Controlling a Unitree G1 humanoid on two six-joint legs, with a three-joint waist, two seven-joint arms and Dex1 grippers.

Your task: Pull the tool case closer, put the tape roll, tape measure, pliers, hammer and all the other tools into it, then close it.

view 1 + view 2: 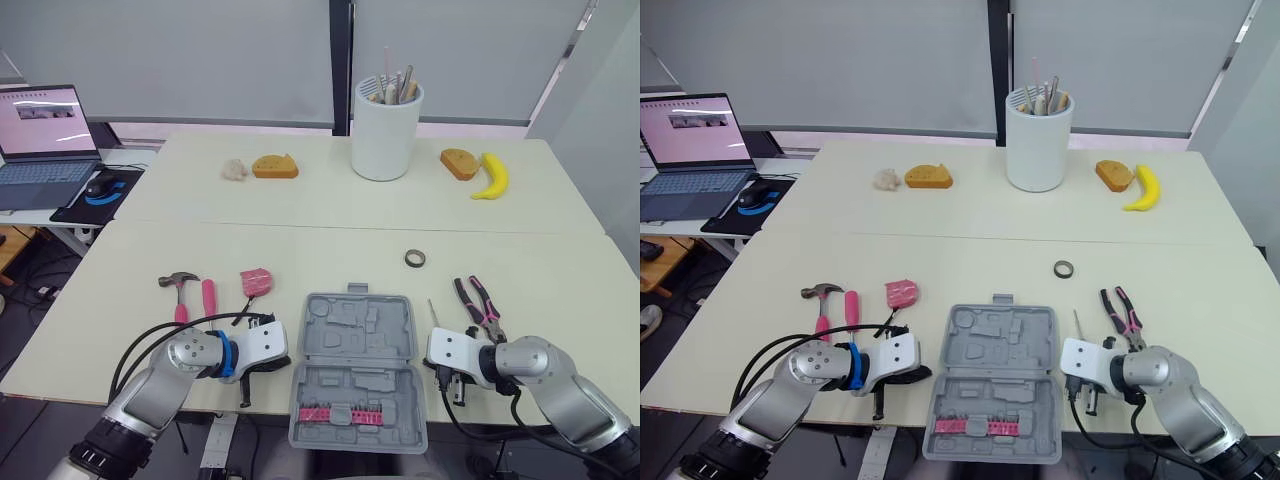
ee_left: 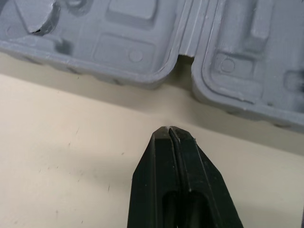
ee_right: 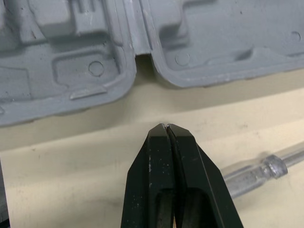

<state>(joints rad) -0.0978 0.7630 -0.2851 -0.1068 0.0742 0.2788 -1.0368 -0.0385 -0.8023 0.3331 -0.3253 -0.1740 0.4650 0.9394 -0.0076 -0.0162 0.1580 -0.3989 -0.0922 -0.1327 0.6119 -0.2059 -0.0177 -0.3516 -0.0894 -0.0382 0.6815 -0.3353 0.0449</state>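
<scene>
Tool case is open flat at the near edge of the bench, dead centre between the two arms. Lid half is on the far side with its latch tab pointing away. The near half carries a pink bit strip; the other moulded pockets are empty.

Left end effector: clenched on nothing, fingers pressed tip to tip. It sits just off the case's left edge, aimed at the hinge notch, not touching the case.

Right end effector: also clenched and holding nothing, just off the case's right edge, facing the hinge notch from that side. A clear-handled screwdriver lies on the bench right beside it.

All tools are out of the case:
- hammer, left of the case beyond the left arm, pink grip
- pink-handled tool just beside the hammer, probably another screwdriver; tip hidden by the arm
- pink tape measure, between that tool and the case
- tape roll, lying flat beyond the case's far right corner
- pliers, right of the case, pink-and-black handles pointing away

Far half of the bench: white utensil holder, banana, two bread pieces. Laptop is on a side desk to the left.
</scene>
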